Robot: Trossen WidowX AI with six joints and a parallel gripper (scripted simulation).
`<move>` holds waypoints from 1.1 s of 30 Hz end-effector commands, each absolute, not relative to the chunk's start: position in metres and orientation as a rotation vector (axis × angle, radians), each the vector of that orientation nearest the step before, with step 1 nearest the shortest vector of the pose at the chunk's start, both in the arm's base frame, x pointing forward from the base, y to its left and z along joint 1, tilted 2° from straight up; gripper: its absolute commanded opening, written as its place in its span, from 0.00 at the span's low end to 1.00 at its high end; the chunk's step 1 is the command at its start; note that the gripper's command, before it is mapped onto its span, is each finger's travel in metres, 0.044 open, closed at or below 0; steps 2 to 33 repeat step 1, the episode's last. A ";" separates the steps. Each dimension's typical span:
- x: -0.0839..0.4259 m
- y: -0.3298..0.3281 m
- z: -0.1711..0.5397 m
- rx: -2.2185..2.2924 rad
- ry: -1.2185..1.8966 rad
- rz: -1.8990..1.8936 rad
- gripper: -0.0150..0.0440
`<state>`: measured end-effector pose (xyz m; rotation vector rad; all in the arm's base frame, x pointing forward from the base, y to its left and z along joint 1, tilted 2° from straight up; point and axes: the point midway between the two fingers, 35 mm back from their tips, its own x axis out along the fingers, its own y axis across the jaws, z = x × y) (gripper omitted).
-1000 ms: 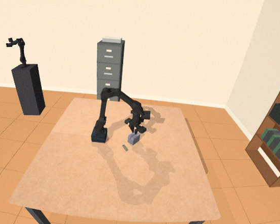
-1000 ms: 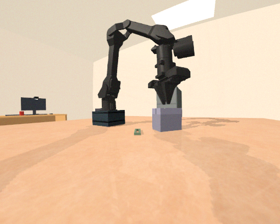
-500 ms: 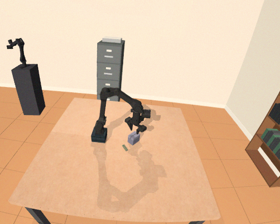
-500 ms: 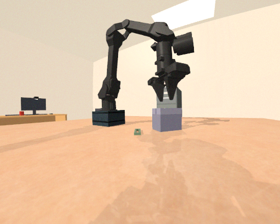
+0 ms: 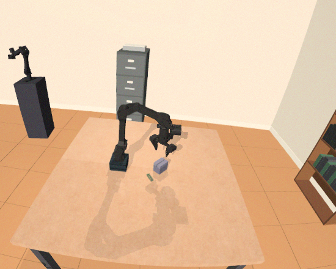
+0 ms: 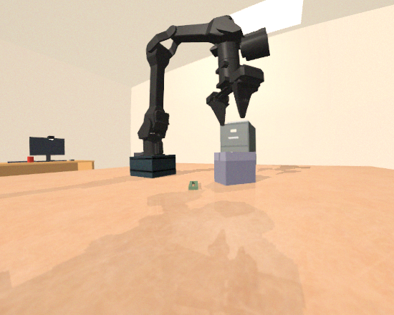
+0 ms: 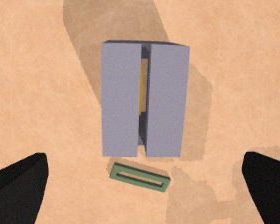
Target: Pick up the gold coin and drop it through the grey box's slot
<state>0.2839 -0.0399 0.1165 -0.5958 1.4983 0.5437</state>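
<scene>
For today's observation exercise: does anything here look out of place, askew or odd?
Nothing stands out. The thin gold coin shows inside the slot of the grey box; the shallow dark-green holder lies vacant beside it, and the open gripper hangs above.

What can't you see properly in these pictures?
- Coin: the wrist view shows only a gold sliver down the slot; the grey box hides the rest. The top and exterior views show none of it.
- Green holder: too small in the top view to see inside.
- Gripper: the wrist view's edges cut off its wide-open jaws.
</scene>
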 end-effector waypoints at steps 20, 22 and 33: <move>0.284 -0.040 0.118 -0.591 1.501 0.541 1.00; 0.284 -0.040 0.118 -0.591 1.501 0.541 1.00; 0.284 -0.040 0.118 -0.591 1.501 0.541 1.00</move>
